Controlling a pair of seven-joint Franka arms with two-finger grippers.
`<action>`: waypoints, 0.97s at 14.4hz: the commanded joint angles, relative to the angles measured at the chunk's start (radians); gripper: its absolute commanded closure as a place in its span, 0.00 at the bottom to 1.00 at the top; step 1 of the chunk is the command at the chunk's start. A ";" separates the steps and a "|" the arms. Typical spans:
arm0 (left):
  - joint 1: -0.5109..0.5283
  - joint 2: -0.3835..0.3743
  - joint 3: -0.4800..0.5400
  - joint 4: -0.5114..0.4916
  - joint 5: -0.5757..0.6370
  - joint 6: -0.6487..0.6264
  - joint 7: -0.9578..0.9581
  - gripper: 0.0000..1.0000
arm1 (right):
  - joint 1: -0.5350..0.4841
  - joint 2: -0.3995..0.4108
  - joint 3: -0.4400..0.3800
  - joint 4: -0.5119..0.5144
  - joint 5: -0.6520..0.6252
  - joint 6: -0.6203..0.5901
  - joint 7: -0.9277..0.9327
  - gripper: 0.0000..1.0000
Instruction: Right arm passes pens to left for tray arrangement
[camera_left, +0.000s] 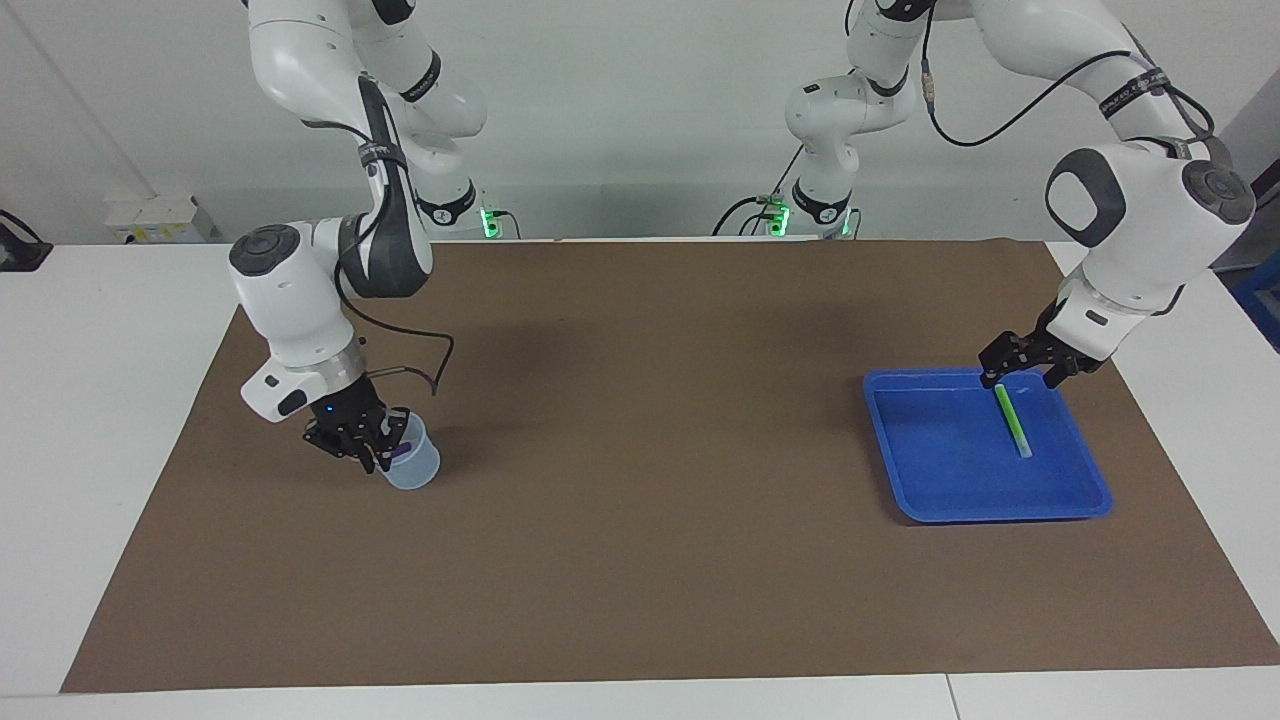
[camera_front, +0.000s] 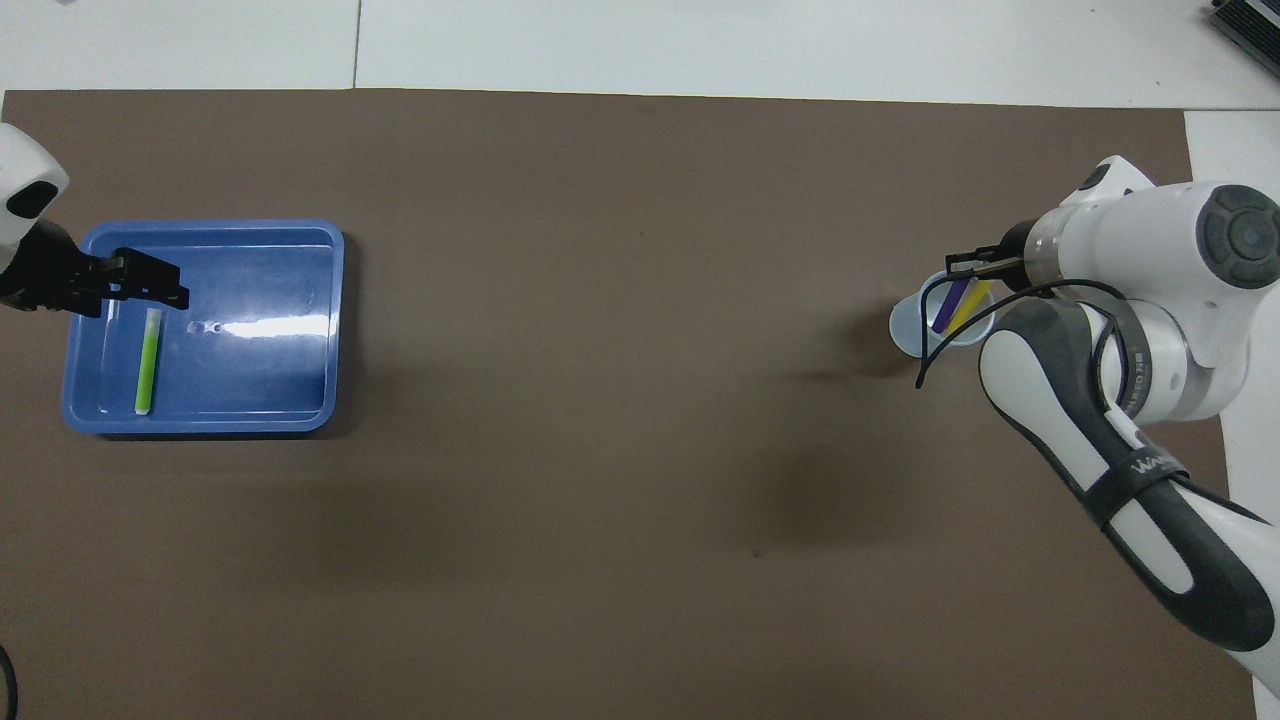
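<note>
The blue tray (camera_left: 940, 455) lies toward the left arm's end of the table and also shows in the overhead view (camera_front: 260, 385). The green pen (camera_left: 1013, 420) lies flat in it (camera_front: 148, 362). My left gripper (camera_left: 1020, 378) is open high above the pen's end that is farther from the robots. The purple pen (camera_left: 403, 450) and the yellow pen (camera_front: 972, 303) stand tilted in a pale translucent cup (camera_left: 415, 468). My right gripper (camera_left: 383, 447), with a blue wrist light, is at the cup's rim by the purple pen (camera_front: 950, 305).
A brown mat (camera_left: 640, 450) covers most of the white table (camera_left: 100, 400). The cup (camera_front: 915, 325) stands toward the right arm's end. A black cable loops from the right wrist over the cup.
</note>
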 joint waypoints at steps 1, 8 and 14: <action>-0.001 -0.004 0.005 0.030 -0.080 -0.105 -0.158 0.00 | -0.007 -0.007 0.007 0.034 -0.029 -0.036 -0.012 1.00; -0.007 -0.021 -0.012 0.036 -0.175 -0.226 -0.388 0.00 | -0.004 -0.032 0.017 0.098 -0.036 -0.134 -0.014 1.00; -0.007 -0.034 -0.012 0.035 -0.365 -0.309 -0.709 0.00 | 0.013 -0.045 0.022 0.221 -0.061 -0.277 -0.094 1.00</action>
